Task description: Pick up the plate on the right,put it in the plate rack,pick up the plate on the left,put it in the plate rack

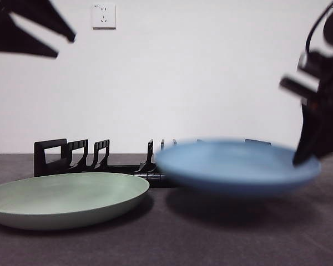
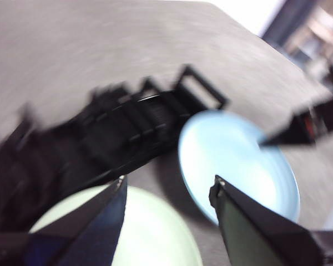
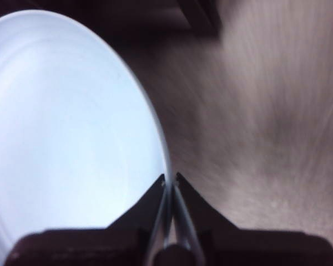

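My right gripper (image 3: 170,180) pinches the thin rim of the round, smooth blue plate (image 1: 238,165), apparently clear of the dark matte table (image 1: 222,238) (blurred), in front of the slotted black plate rack (image 1: 72,155). My left gripper (image 2: 166,188) hangs spread above the matte green plate (image 1: 66,197).

No text, label, brand or number can be read anywhere; the small dark mark on the wall socket (image 1: 104,16) is too tiny to make out.
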